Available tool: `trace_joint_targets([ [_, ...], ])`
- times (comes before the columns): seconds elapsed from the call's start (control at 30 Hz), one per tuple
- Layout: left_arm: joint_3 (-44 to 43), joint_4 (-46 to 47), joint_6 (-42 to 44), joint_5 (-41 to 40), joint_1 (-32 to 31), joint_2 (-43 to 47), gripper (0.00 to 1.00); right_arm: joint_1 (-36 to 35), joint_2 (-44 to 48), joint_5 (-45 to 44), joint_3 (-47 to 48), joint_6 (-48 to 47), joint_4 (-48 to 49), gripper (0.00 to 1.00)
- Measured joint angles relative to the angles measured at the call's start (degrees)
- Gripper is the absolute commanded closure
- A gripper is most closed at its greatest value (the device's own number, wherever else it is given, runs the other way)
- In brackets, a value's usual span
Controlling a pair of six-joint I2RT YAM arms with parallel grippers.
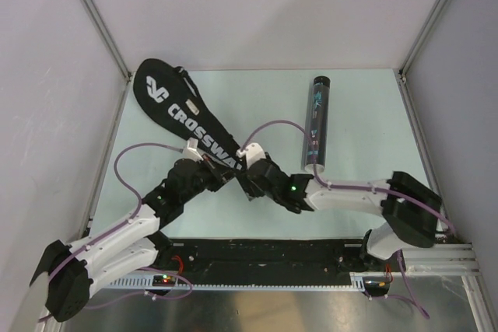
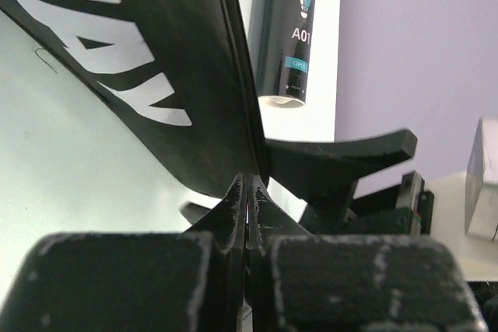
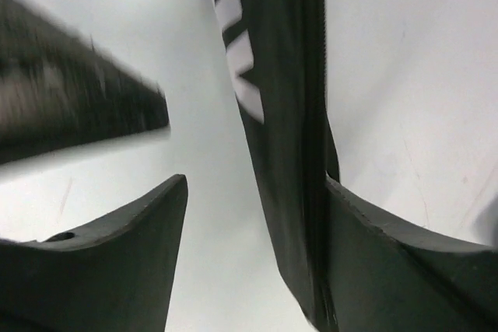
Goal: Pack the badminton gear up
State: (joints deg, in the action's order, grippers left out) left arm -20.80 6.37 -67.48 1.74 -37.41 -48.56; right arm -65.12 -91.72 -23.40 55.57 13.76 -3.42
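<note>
The black racket bag (image 1: 167, 99) with white lettering lies diagonally from the back left to the table's middle. My left gripper (image 1: 212, 162) is shut on nothing, close to its narrow near end; the left wrist view shows the jaws (image 2: 249, 186) empty in front of the bag (image 2: 156, 52). My right gripper (image 1: 247, 167) is open around the same end. In the right wrist view the bag (image 3: 280, 114) hangs between the fingers of the right gripper (image 3: 257, 183), against the right finger (image 3: 405, 270). The long black tube (image 1: 316, 122) lies right of centre, also in the left wrist view (image 2: 288, 29). No rackets or shuttlecocks show.
The pale table (image 1: 257, 106) is walled at the back and on both sides. A black rail (image 1: 264, 258) runs along the near edge between the arm bases. The two grippers sit very close together at the table's middle.
</note>
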Motion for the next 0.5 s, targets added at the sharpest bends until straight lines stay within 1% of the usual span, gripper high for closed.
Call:
trace_joint_targets([
  [0.1, 0.0, 0.44, 0.02, 0.15, -0.09, -1.05, 1.0, -0.15, 7.54, 1.64, -8.09, -0.37, 2.32, 0.28],
  [0.2, 0.0, 0.39, 0.33, 0.13, -0.09, -1.86, 1.0, 0.04, 12.5, 2.47, -14.05, -0.13, 3.3, 0.34],
  [0.3, -0.35, -0.22, 1.62, -0.5, -0.04, -1.92, 0.98, 0.61, 14.64, 2.97, -17.27, 0.61, 3.23, 0.4],
  [0.37, -1.33, -1.66, 2.75, -1.44, 0.57, -1.97, 0.83, 1.29, 15.47, 3.39, -17.97, 1.09, 3.17, 0.38],
  [0.4, -2.34, -2.93, 3.56, -1.88, 1.2, -2.05, 0.7, 1.95, 15.82, 3.54, -17.99, 1.31, 3.21, 0.36],
  [0.47, -4.76, -5.64, 5.07, -3.13, 3.13, -2.29, 0.51, 3.43, 16.24, 4.04, -17.99, 1.68, 3.72, 0.31],
  [0.5, -6.34, -7.15, 5.9, -3.87, 4.44, -2.49, 0.46, 4.48, 16.31, 4.66, -17.99, 1.92, 4.15, 0.29],
])
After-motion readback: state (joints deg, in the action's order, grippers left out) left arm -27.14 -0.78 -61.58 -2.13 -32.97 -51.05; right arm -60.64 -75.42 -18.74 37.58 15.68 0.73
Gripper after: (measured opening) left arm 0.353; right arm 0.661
